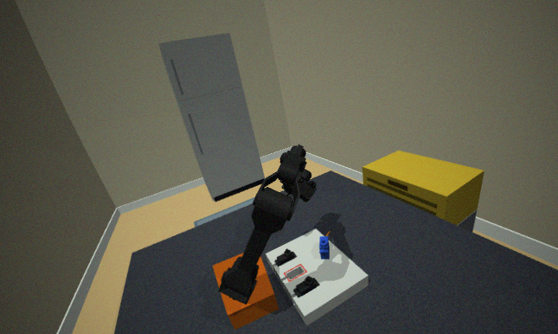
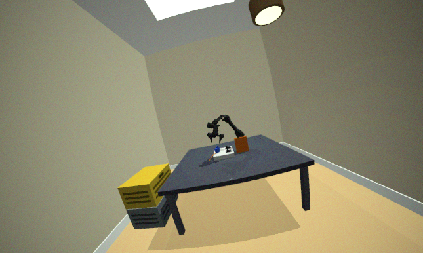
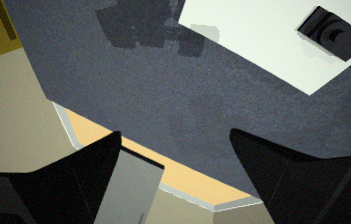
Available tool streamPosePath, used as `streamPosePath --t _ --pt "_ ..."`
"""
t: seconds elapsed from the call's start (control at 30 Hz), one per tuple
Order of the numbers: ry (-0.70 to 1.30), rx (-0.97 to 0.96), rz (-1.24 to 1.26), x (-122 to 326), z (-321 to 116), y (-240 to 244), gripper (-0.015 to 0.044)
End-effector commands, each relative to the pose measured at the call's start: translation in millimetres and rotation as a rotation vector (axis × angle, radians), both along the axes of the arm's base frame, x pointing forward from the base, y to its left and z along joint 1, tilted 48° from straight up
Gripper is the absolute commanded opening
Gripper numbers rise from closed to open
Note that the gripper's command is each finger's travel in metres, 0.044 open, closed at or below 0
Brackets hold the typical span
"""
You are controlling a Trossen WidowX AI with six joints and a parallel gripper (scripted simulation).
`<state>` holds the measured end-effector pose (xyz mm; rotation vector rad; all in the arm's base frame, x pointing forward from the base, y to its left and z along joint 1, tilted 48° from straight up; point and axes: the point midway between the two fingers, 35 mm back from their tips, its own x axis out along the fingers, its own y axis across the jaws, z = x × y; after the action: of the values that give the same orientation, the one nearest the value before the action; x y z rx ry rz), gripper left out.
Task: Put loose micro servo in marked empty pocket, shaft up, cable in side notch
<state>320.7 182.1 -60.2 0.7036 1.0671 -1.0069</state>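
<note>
The loose blue micro servo (image 1: 324, 247) (image 2: 217, 149) rests on the white deck (image 1: 341, 294) (image 2: 223, 156) (image 3: 256, 50), near its far edge in the top view. Its orange cable hangs over that edge. The marked pocket (image 1: 295, 272) has a red outline and a grey, empty inside. It lies between two black servos seated in the deck. My gripper (image 2: 216, 141) (image 3: 177, 135) is open and empty, fingers pointing down, high above the deck. In the wrist view, a deck corner and one black servo (image 3: 333, 34) show; the blue servo and pocket are not in that view.
The arm stands on an orange block (image 1: 263, 294) (image 2: 241, 144) beside the deck on the dark table (image 1: 176, 277) (image 2: 265, 164). The black servos (image 1: 285, 257) (image 1: 306, 286) flank the pocket. A yellow cabinet (image 1: 423, 173) (image 2: 143, 178) stands beyond the table edge, and a grey fridge (image 1: 217, 117) stands behind.
</note>
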Motion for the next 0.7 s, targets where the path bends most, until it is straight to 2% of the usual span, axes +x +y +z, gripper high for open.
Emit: streamPosePath --t 0.0,0.67 --pt "-0.028 -0.047 -0.134 3 3 -19 0.0440" --pt "-0.248 -0.279 -0.732 15 35 -106 0.0440"
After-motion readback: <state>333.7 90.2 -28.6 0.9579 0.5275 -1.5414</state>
